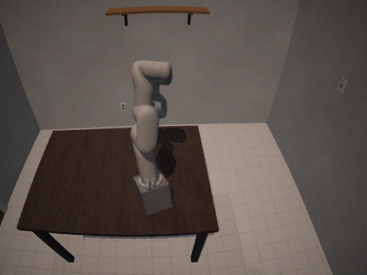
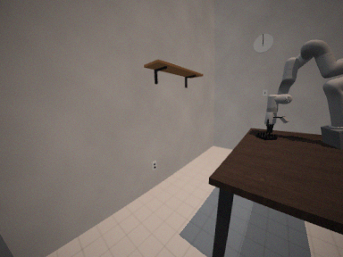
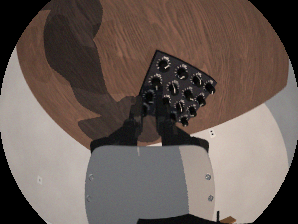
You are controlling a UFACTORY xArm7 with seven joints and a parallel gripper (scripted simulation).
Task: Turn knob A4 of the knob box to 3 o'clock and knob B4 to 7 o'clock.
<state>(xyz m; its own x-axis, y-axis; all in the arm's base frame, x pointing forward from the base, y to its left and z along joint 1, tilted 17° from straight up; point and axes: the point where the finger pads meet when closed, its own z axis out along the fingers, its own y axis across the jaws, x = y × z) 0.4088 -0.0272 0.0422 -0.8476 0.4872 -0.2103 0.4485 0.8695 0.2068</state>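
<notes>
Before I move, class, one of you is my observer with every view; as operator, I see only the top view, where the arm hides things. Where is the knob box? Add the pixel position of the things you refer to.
Observer: The exterior view shows the knob box (image 2: 267, 136) (image 3: 169, 76) near the table's (image 1: 96, 181) (image 2: 286, 174) (image 3: 225, 60) edge, below the pincer (image 2: 269, 127) (image 3: 149, 103).
Operator: How do the pincer's fingers stand?
Observer: In the wrist view they are apart, with a narrow gap between them.
Operator: Can you see the printed names?
Observer: No, but white marks ring the knobs (image 3: 163, 64).
</notes>
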